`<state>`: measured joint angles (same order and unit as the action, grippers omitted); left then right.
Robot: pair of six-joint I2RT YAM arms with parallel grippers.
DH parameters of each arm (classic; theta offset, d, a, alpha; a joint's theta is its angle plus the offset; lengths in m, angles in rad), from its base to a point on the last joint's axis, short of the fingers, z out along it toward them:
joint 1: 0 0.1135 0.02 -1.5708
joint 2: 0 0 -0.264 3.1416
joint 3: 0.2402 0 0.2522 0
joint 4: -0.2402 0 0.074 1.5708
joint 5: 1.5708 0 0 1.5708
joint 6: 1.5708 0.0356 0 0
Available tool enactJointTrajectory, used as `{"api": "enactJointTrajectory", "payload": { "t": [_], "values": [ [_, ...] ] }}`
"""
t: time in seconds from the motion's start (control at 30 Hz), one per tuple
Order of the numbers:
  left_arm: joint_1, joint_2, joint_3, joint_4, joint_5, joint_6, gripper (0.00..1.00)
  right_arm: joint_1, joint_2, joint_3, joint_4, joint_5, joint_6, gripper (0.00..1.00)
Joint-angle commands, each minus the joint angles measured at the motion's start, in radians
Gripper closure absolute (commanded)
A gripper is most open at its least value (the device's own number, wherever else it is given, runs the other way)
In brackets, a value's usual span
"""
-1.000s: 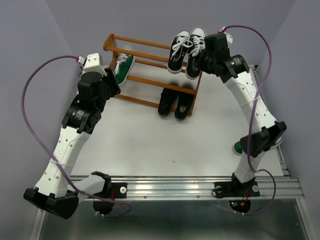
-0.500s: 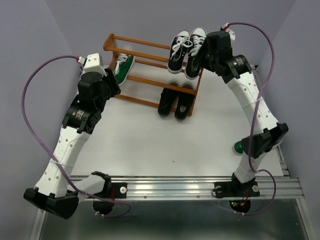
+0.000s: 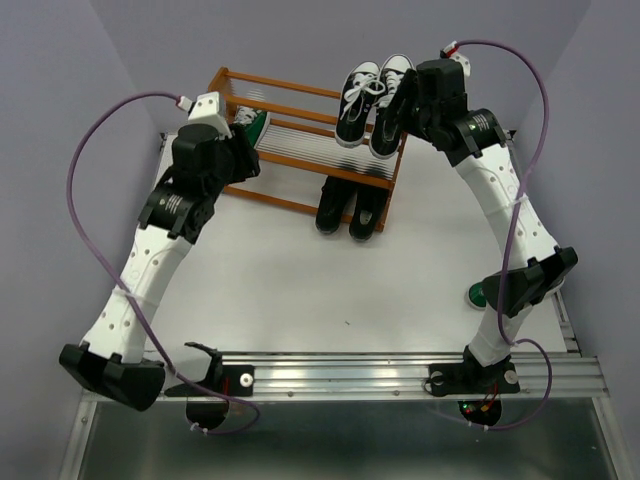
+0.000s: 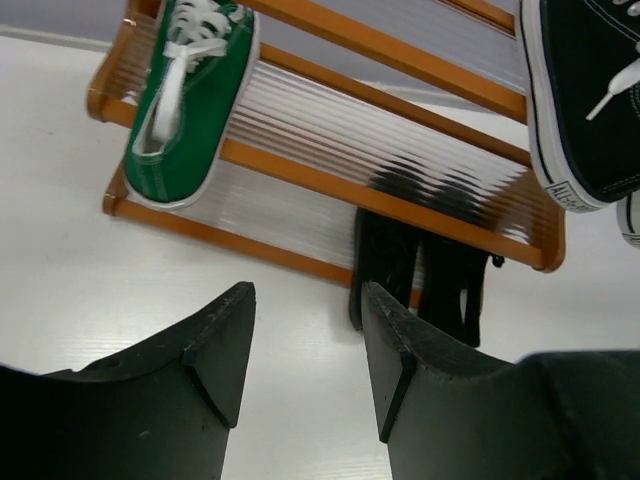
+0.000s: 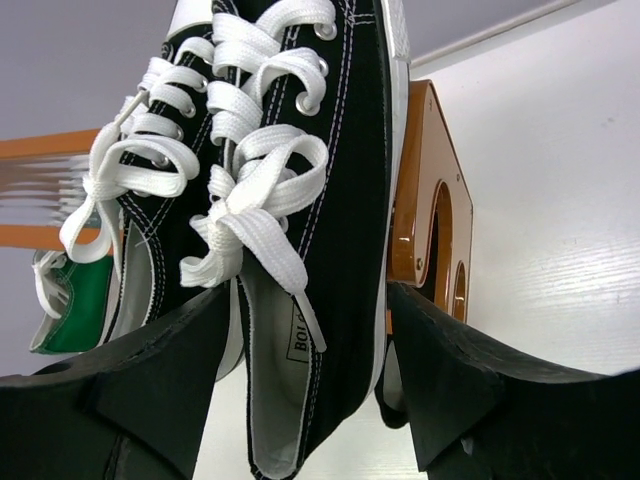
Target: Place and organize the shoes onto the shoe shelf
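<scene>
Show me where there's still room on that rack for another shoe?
The upper tier of the rack is bare between the green sneaker and the laced black sneakers. The lower tier is bare left of the plain black shoes. The table in front is open too. The right end is crowded: the right pincer straddles a laced sneaker there.

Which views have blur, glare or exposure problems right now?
Top external: evenly lit, sharp, only soft shadows under the shoe shelf. Left wrist: its rods smear into bright streaks; green sneaker sharp. Right wrist: black sneaker laces crisp, near fingers almost featureless black.
</scene>
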<state>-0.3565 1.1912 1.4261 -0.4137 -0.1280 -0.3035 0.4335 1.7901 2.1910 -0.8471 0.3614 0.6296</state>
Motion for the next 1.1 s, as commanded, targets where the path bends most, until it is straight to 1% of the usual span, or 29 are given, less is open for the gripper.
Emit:
{"api": "enactJointTrajectory", "payload": {
  "t": [0.0,0.07,0.1,0.2,0.23,0.33,0.4,0.53,0.6,0.87,1.07],
  "values": [
    [-0.064,0.119,0.219,0.006,0.068,-0.01,0.42,0.002,-0.051,0.049,0.066,-0.013,-0.027,0.28],
    [-0.128,0.2,0.302,-0.031,0.039,0.009,0.41,0.002,-0.051,0.046,0.066,-0.012,-0.027,0.28],
    [-0.143,0.224,0.376,-0.04,0.034,0.015,0.4,0.002,-0.052,0.039,0.068,-0.013,-0.027,0.28],
    [-0.188,0.317,0.473,-0.071,0.027,0.035,0.37,0.002,-0.051,0.039,0.066,-0.01,-0.024,0.28],
    [-0.197,0.338,0.528,-0.079,0.027,0.043,0.34,0.002,-0.049,0.041,0.066,-0.01,-0.024,0.27],
    [-0.228,0.409,0.608,-0.094,0.039,0.078,0.29,0.002,-0.047,0.046,0.066,-0.004,-0.025,0.27],
    [-0.245,0.442,0.651,-0.097,0.05,0.099,0.29,0.002,-0.044,0.049,0.066,-0.004,-0.027,0.27],
    [-0.28,0.485,0.703,-0.096,0.056,0.136,0.26,0.002,-0.041,0.047,0.066,-0.006,-0.025,0.26],
    [-0.303,0.511,0.726,-0.097,0.057,0.153,0.25,0.002,-0.04,0.044,0.066,-0.007,-0.022,0.25],
    [-0.326,0.614,0.803,-0.103,0.016,0.184,0.26,0.002,-0.043,0.023,0.068,-0.006,-0.018,0.24],
    [-0.341,0.663,0.81,-0.106,-0.065,0.199,0.3,0.002,-0.04,0.015,0.068,0.001,-0.016,0.3]
  ]
}}
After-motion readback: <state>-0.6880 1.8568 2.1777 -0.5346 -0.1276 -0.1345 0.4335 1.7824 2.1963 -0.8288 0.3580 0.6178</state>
